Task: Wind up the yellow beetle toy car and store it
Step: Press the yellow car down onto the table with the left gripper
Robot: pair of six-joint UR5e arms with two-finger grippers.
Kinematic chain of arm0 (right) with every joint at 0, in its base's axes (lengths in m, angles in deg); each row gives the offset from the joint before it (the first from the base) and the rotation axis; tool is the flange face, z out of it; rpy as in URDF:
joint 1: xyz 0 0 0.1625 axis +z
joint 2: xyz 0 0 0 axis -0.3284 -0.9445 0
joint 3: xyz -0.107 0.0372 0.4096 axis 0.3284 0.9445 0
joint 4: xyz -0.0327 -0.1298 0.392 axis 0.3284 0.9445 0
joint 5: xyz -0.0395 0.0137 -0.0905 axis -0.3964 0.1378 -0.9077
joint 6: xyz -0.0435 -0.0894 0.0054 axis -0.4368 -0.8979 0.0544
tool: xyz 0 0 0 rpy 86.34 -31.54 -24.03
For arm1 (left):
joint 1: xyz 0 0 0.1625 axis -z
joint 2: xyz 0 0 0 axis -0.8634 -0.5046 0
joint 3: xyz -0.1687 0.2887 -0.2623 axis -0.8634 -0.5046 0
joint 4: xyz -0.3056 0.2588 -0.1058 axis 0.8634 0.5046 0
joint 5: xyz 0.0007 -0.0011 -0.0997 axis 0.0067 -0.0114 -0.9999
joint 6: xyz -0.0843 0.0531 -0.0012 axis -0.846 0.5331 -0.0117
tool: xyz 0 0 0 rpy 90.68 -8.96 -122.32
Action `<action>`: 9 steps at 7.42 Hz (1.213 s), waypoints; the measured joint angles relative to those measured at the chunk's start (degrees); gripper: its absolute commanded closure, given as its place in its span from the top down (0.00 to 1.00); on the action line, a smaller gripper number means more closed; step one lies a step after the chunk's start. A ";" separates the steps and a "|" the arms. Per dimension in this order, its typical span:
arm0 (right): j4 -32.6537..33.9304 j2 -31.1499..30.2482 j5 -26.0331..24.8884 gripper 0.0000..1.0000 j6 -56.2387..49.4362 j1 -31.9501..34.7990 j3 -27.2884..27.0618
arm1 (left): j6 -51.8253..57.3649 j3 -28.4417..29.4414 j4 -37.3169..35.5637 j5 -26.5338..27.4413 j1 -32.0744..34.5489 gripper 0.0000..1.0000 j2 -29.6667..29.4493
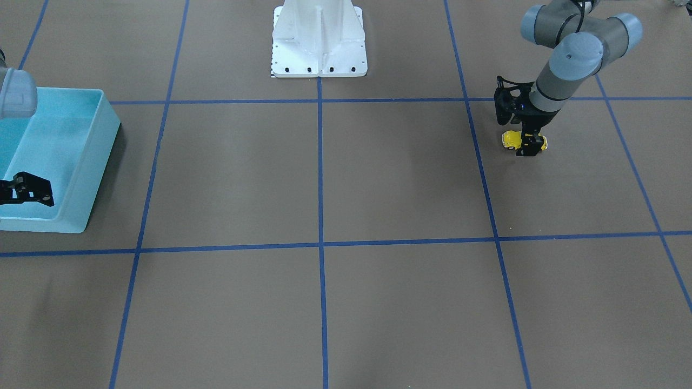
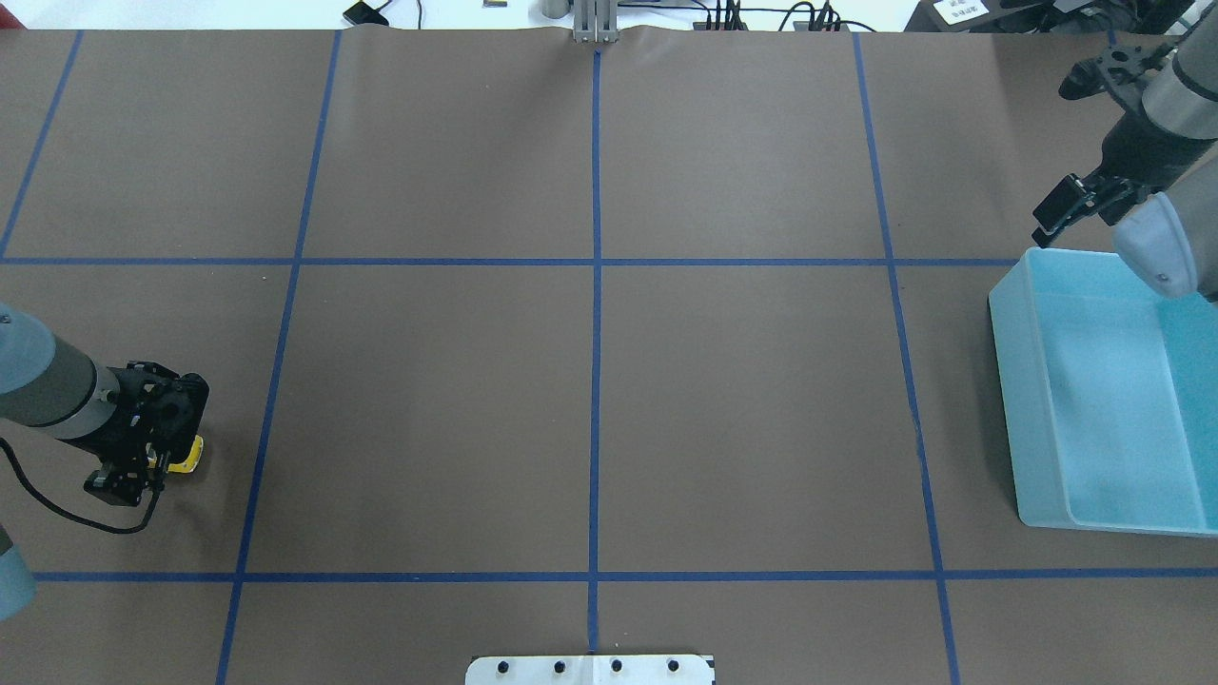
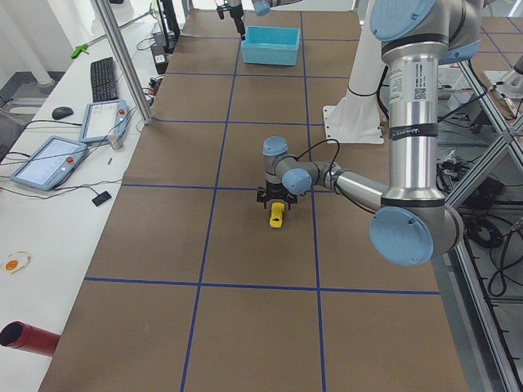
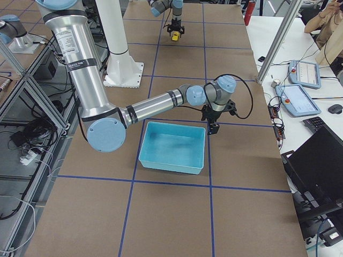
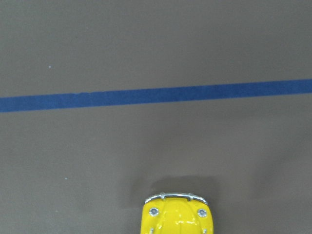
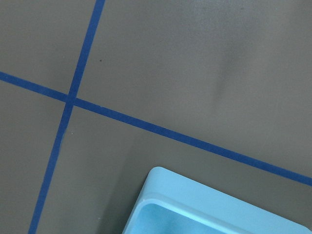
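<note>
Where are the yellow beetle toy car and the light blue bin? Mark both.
yellow beetle toy car (image 5: pixel 176 220), left wrist-mounted view, on its hood.
light blue bin (image 2: pixel 1032 409), overhead exterior view, on its long side wall.

Desk under brown paper, marked into large squares by blue tape lines. Light blue bin, open-topped, rectangular, sits inside one square at the desk's right end, its walls close to the tape but not on it. White side bench along the far edge: black keyboard, mouse, two tablet-like pendants lying flat. Red cylinder lies at the bench's near corner. Dark monitor at the opposite end.
</note>
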 measured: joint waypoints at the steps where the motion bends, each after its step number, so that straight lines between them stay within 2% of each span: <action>1: 0.00 0.00 0.00 1.00 0.00 0.00 0.00 | 0.00 0.23 -0.04 0.00 -0.19 1.00 -0.36; 7: 0.00 0.00 0.00 1.00 0.00 0.00 0.00 | 0.32 0.61 0.21 0.00 -1.28 0.98 -1.21; 9: 0.00 0.00 0.00 1.00 0.00 0.00 0.00 | 0.44 0.57 0.98 0.00 -1.31 0.93 -0.91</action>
